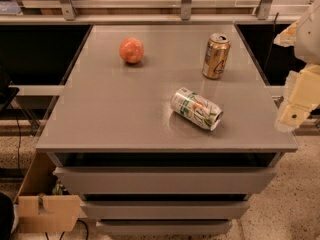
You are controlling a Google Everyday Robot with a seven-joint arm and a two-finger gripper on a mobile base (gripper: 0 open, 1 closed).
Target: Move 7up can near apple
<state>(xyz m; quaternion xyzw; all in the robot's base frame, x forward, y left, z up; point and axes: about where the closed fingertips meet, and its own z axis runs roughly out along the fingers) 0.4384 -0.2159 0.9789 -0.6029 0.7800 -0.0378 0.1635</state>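
Plainly not yet reaching, my gripper (299, 101) hung off the right edge of the table (110, 114), wide open, while the 7up can (196, 109) lay on its side to its left, and the apple (131, 50) sat well beyond, so the can needed carrying over.

The 7up can (196, 109) lay on its side on the gray counter (110, 114), in the near right part of it. Its body was white and silver with green and red marks. One silver end pointed to the near right, the other to the far left. The apple (131, 50), small, round and orange-red with a pale patch, sat at the far left, well apart from the can. The gripper (295, 111) hung beyond the counter's right edge, not touching the can.
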